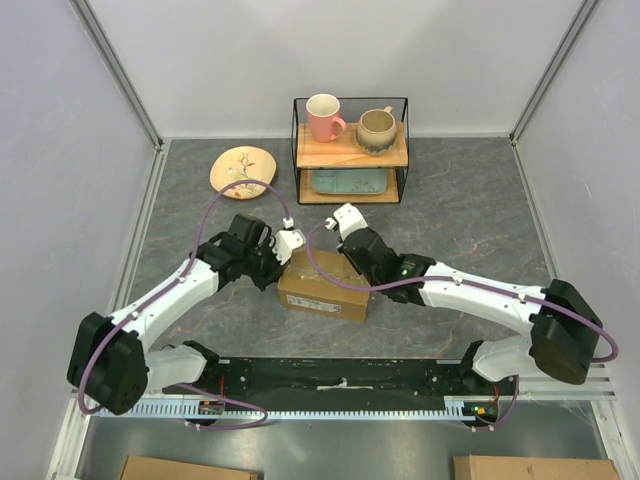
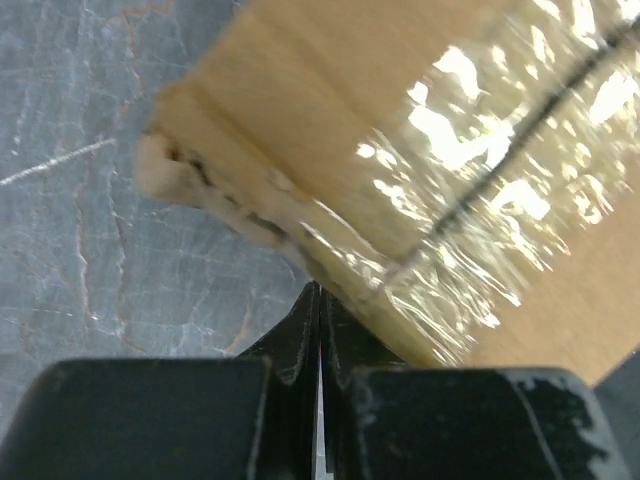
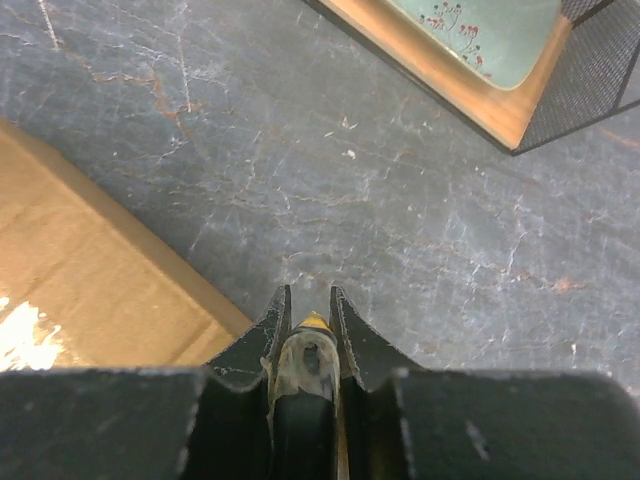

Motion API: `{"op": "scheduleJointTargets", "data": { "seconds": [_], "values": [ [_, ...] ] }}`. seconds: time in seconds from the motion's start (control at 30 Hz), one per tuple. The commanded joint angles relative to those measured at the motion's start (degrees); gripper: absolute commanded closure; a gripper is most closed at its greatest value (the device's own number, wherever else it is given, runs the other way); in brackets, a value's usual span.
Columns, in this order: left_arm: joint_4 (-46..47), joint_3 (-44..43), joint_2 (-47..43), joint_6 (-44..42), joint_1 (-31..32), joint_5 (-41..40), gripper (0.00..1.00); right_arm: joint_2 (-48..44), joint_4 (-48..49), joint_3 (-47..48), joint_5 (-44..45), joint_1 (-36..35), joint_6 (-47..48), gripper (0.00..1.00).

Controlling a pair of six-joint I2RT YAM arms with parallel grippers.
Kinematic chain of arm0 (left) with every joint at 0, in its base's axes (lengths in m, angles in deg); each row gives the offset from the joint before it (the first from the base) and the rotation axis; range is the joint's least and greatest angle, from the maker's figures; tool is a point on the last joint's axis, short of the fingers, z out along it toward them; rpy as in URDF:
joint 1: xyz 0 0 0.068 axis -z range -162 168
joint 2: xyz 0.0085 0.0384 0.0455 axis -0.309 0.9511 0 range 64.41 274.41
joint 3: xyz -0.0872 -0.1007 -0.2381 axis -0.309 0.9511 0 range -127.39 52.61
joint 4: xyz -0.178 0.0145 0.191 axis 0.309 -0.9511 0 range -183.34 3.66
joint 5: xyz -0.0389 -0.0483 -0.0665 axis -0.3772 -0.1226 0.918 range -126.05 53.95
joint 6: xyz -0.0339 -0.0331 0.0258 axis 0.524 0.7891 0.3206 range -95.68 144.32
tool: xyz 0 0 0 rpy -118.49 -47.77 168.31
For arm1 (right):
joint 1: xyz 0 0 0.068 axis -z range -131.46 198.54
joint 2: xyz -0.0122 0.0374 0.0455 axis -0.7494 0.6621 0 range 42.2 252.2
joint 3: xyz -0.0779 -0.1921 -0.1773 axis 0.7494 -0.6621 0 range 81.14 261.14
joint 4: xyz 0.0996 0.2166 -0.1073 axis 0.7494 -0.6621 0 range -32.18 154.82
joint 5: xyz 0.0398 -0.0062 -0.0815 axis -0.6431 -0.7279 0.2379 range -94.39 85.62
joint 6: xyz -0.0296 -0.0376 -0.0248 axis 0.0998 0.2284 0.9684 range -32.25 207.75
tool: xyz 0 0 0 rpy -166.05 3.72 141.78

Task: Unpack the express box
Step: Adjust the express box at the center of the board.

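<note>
Shows the express box [image 1: 322, 290] flat on the counter [image 1: 480, 200], left jaws pinched together at its taped edge, right jaws gripping a small yellow-tipped object [image 3: 312, 340] just beyond it.

Yellow-tipped tool [image 3: 310, 352] in end effector [image 3: 309, 294]

One express box [image 1: 322, 290], two mugs [image 1: 324, 117] [image 1: 377, 130], one rack [image 1: 345, 152], one round plate [image 1: 243, 171], one tray [image 1: 348, 182], two plain cartons [image 1: 188, 468] [image 1: 530, 468].

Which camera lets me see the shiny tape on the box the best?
The left wrist view: the tape fills it close up, seam and all. The top view shows the box small, tape hardly visible. The right wrist view catches one box edge and a glint.
</note>
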Motion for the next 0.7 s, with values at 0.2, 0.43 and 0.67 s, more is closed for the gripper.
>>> {"op": "scheduleJointTargets", "data": {
  "seconds": [0.2, 0.43, 0.67],
  "values": [
    [7.42, -7.31, 6.25, 3.90, -1.57, 0.41, 0.98, -5.08, -10.49, -0.84, 7.85, -9.29, -14.18, 1.00],
    [9.36, -11.96, 11.87, 6.97, -2.10, 5.07, 0.98, -5.17, -20.07, 1.54, 11.99, -12.56, -24.11, 1.00],
    [3.75, -24.24, 16.18, 6.71, -9.73, 11.12, 0.87, -6.75, -22.53, 3.90, 17.35, -12.56, -25.27, 1.00]
  ]
}}
